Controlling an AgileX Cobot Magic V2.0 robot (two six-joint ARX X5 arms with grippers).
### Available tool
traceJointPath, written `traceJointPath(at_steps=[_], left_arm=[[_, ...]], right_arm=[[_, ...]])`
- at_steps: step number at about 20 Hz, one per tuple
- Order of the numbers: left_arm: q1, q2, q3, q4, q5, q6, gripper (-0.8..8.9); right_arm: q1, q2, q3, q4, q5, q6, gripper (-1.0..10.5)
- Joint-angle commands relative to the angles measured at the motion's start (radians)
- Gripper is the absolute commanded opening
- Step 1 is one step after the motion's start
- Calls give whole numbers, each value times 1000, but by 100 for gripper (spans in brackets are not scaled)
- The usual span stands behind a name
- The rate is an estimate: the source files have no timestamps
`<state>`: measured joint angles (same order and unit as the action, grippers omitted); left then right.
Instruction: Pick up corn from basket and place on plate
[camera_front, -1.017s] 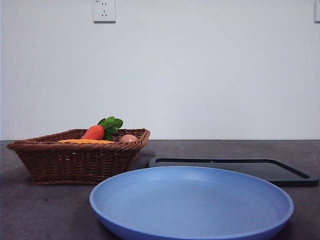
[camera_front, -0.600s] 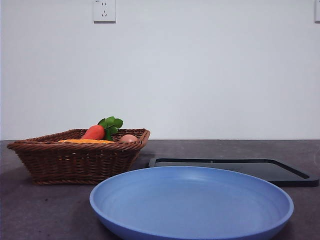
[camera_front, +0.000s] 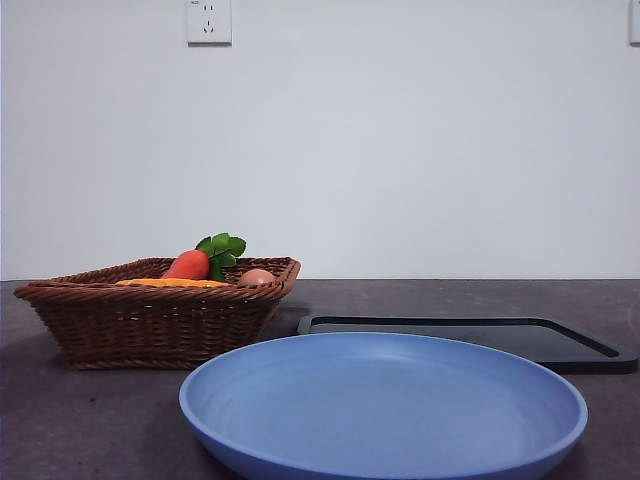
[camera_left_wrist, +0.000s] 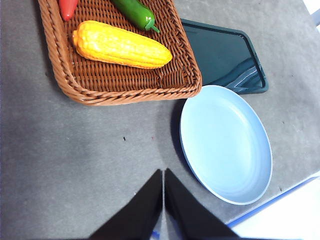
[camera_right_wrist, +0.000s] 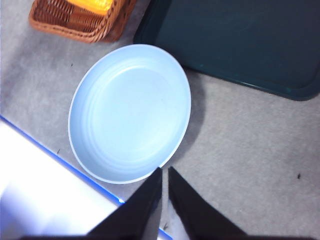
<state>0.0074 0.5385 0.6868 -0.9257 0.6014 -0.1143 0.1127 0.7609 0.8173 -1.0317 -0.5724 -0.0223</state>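
The corn lies lengthwise in the brown wicker basket; from the front only a thin orange strip of the corn shows above the basket rim. The light-blue plate sits empty in front, beside the basket, and shows as the plate and the plate in both wrist views. My left gripper hangs shut high over bare table near the basket. My right gripper hangs shut above the plate's edge. Neither holds anything.
A red carrot with green leaves, a green pepper and a small pinkish round thing share the basket. A flat black tray lies behind the plate. The table's front edge runs close by the plate.
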Motion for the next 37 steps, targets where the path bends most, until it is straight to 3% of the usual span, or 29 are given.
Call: traceJointPath(at_steps=[1, 3, 5, 6, 12, 29, 34, 37], left_arm=[[-2, 8, 21, 15, 4, 22, 47], [-2, 10, 21, 29, 4, 17, 199], [-2, 10, 21, 35, 4, 16, 371], [-2, 10, 21, 35, 4, 15, 395], [-2, 10, 21, 36, 4, 8, 393], [-2, 10, 21, 35, 4, 8, 391], [-2, 10, 21, 35, 4, 8, 391], [-2, 10, 21, 35, 4, 8, 391]], right_arm=[[9, 10, 18, 10, -3, -12, 4], [10, 13, 18, 18, -3, -6, 89], [10, 18, 18, 29, -1, 20, 258], [10, 24, 18, 46, -2, 39, 297], [45, 138, 18, 98, -8, 71, 300], [243, 724, 18, 388, 0, 77, 285], [265, 817, 18, 433, 9, 79, 208], [269, 827, 18, 444, 27, 79, 77]])
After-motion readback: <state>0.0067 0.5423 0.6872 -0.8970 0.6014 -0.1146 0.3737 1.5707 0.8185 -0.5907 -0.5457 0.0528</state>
